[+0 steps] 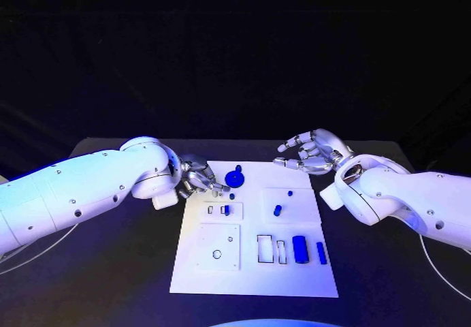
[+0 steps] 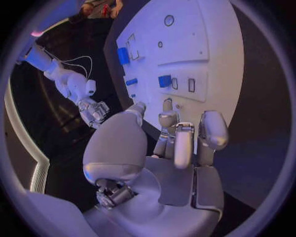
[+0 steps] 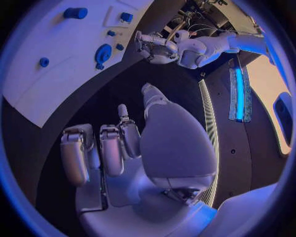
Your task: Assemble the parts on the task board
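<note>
The white task board (image 1: pixel 255 272) lies in the middle of the black table. A round blue part (image 1: pixel 235 178) stands near its far edge, with small blue parts (image 1: pixel 278 210) in the middle blocks. A blue cylinder (image 1: pixel 300 250) and a blue bar (image 1: pixel 321 252) sit at the near right. My left hand (image 1: pixel 197 178) hovers at the board's far left corner, fingers loosely bent and holding nothing; the left wrist view shows this hand (image 2: pixel 175 143) over the board's edge (image 2: pixel 209 59). My right hand (image 1: pixel 312 153) is raised past the far right corner, fingers spread and curved, empty.
Bare black table surrounds the board on every side. In the right wrist view the round blue part (image 3: pixel 102 53) and the blue cylinder (image 3: pixel 75 13) stand on the board (image 3: pixel 43 94), with my left hand (image 3: pixel 154 47) beyond them. White rectangular blocks (image 1: pixel 218 246) with holes and slots cover the board.
</note>
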Controlling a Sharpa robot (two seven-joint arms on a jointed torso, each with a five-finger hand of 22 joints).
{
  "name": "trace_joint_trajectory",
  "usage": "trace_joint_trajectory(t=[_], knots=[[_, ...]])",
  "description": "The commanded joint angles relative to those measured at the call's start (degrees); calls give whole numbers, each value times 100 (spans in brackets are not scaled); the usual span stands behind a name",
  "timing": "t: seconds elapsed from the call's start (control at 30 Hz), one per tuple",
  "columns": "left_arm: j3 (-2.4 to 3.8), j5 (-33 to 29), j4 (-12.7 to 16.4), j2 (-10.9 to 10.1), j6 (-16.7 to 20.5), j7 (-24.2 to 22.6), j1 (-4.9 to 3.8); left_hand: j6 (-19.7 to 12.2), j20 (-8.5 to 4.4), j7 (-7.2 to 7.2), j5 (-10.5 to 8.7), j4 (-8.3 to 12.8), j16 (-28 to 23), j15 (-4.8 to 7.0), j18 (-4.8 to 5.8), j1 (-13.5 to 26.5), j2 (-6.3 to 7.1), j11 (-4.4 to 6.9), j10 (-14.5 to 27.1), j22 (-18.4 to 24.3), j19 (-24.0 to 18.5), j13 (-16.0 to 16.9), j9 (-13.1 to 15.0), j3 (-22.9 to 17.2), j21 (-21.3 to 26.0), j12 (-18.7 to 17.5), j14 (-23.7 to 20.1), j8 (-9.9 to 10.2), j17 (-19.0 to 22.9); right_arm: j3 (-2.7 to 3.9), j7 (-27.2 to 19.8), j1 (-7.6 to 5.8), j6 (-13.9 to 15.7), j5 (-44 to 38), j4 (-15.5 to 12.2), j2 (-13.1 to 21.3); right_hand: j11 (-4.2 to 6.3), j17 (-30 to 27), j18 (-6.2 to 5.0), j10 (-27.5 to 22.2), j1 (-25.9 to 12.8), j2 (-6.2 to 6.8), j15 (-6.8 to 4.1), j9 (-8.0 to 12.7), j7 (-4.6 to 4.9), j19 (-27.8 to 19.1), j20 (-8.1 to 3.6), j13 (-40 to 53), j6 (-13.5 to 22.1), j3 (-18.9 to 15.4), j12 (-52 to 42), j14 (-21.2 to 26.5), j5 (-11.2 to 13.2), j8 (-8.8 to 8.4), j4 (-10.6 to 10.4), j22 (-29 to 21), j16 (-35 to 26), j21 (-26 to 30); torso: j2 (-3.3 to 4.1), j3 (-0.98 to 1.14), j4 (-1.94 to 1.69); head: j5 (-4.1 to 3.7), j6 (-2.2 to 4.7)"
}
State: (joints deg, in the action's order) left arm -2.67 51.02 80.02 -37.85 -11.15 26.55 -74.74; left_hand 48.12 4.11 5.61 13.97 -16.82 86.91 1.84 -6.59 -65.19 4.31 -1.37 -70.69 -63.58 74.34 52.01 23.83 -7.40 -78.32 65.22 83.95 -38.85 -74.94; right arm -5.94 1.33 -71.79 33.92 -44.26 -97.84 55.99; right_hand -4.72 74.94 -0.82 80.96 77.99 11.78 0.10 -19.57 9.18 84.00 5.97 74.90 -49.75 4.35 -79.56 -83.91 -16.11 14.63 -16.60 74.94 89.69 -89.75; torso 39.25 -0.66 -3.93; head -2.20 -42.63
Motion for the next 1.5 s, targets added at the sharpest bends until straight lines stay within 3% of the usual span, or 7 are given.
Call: trace_joint_trajectory(t=[0.03, 0.2, 0.67, 0.9, 1.03, 1.5], knots=[[-23, 404, -141, 147, -519, 268, -37, -30, 6, 2, -33, -5, -16, 22, 105, 72, -17, -2, 32, 12, -9, -8, 11, 42, 7, -36, 410, -33, -978, 1, -10, -4, 7, 161, 23, -21, 27, 1436, 82, -8, -7, -50, 17, -5, -3, 600, 28, 617, -15, -37, -7, -591, -17, 17, -2, 1506, -3, -25, 6, 0, 4, -7, -5], [-62, 416, -302, 333, -629, 290, -47, -35, 7, 3, -33, -5, -15, 21, 105, 82, -25, -3, 42, 9, -9, -18, 16, 46, 6, -42, 410, -34, -978, 1, 40, -5, -2, 141, 51, -47, 27, 1428, 82, -11, -2, -58, 17, -4, -2, 600, 28, 614, -12, -41, -4, -589, -23, 16, -2, 1506, -7, -25, 13, -13, 14, 14, -29], [-146, 391, -522, 641, -941, 322, -48, -33, 15, -3, -19, 6, -8, 21, 108, 79, -88, 0, 52, -2, -12, -2, 48, 37, 1, -29, 411, -52, -989, -1, 124, -6, -69, 100, 102, -108, 27, 1404, 82, -21, 2, -68, 17, -3, -1, 600, 28, 604, -8, -45, 8, -583, -25, 15, -3, 1506, -19, -25, 10, -14, -9, -6, -78], [-173, 378, -514, 709, -997, 317, -45, -35, 17, -10, -6, 20, -1, 24, 108, 8, -95, 6, 60, -9, -15, 2, 75, 25, -4, -23, 414, -65, -998, -1, 140, -5, -90, 83, 130, -136, 27, 1393, 82, -35, 9, -99, 16, -3, -1, 600, 27, 589, -8, -48, 24, -580, -24, 17, -5, 1506, -24, -25, 16, -9, 10, 25, -113], [-177, 367, -510, 721, -1002, 315, -45, -31, 17, -11, -4, 19, 2, 25, 109, 1, -98, 7, 57, -14, -12, 9, 79, 23, -6, -19, 415, -68, -1003, -2, 147, -5, -98, 74, 150, -152, 27, 1393, 82, -35, 9, -99, 16, -3, -1, 600, 27, 589, -8, -48, 24, -580, -24, 17, -5, 1506, -24, -25, 8, -11, 0, 15, -144], [-192, 308, -544, 768, -1091, 316, -36, 12, 10, -37, 9, 22, 31, 41, 115, -145, -139, 30, 32, -55, 3, 51, 145, -19, -31, 16, 432, -111, -1045, -5, 165, -4, -129, 45, 188, -208, 28, 1393, 82, -36, 14, -112, 16, -4, -2, 600, 27, 588, -10, -50, 25, -580, -21, 20, -4, 1506, -24, -25, 11, -12, 6, 23, -149]])
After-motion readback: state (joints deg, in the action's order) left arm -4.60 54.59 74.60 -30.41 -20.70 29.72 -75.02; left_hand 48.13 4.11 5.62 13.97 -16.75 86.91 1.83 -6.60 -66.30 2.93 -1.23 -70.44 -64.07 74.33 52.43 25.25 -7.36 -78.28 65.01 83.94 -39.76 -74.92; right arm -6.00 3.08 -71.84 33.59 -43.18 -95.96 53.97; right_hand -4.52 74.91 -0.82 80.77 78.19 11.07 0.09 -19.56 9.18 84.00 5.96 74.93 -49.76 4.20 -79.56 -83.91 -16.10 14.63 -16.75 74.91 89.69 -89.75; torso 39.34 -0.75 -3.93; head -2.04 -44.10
